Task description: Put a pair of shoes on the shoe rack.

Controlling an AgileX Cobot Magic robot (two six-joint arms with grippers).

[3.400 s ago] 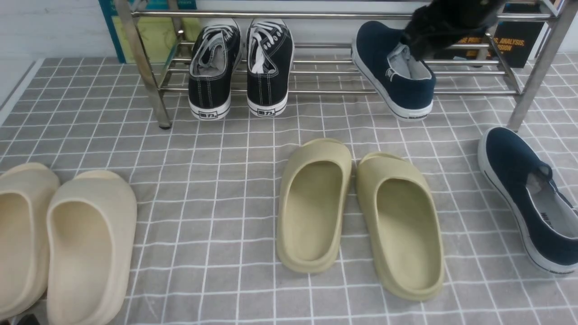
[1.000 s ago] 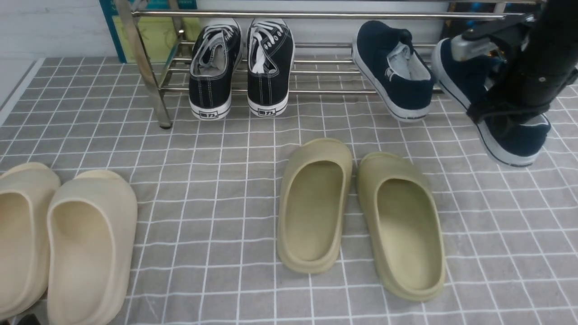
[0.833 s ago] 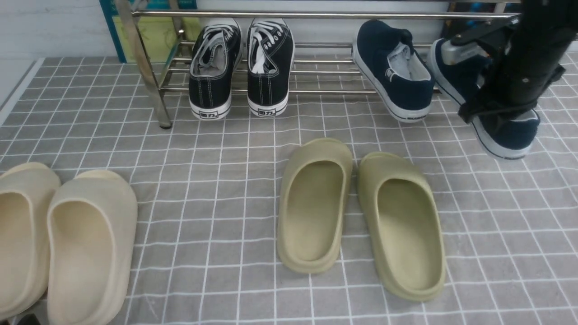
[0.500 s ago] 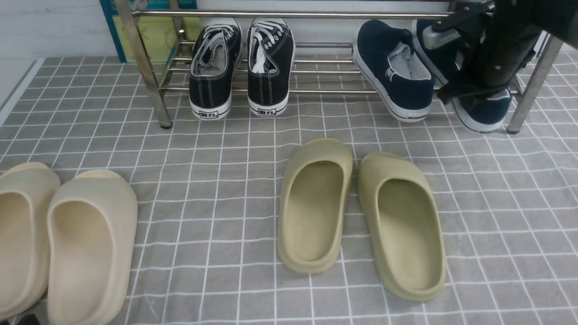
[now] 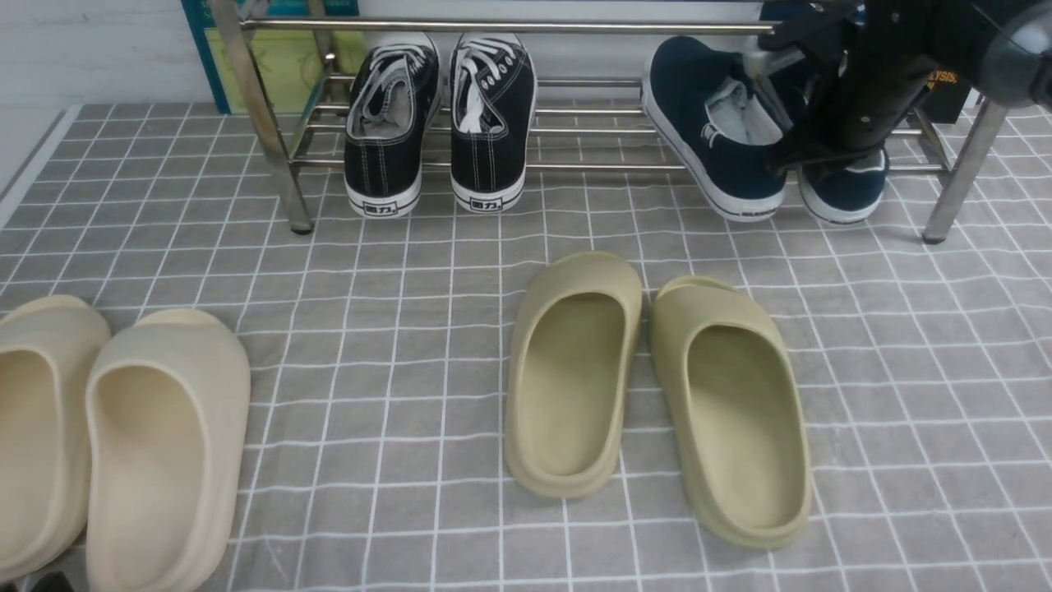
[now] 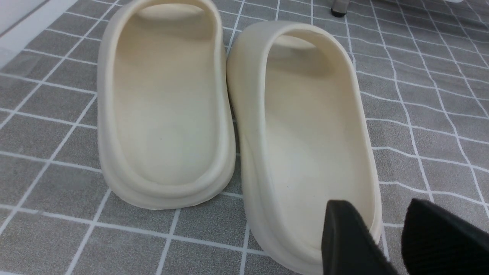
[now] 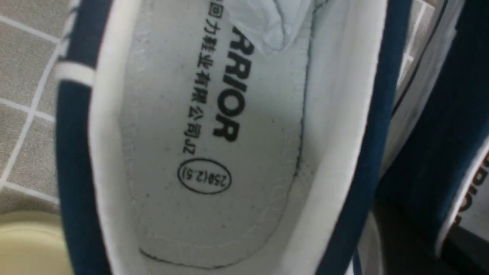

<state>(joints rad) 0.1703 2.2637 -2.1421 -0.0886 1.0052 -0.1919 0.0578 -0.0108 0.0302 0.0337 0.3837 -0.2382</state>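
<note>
Nearly done: first shoe (image 5: 715,131) sits on the rack (image 5: 575,27); second shoe (image 5: 846,193) is just beside it there, held by the right tool (image 5: 812,152). Left tool (image 6: 386,233) spread, idle. Only setting it down, release and withdrawal seem left.

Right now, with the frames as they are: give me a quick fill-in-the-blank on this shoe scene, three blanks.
1. The black sneakers on the shoe rack have ___ laces.
2. On the rack, the navy slip-ons sit to the robot's ___ of the black sneakers.
3. The left gripper, over a cream slipper, has its jaws ___ (open or shut).

Missing words: white; right; open.
</note>
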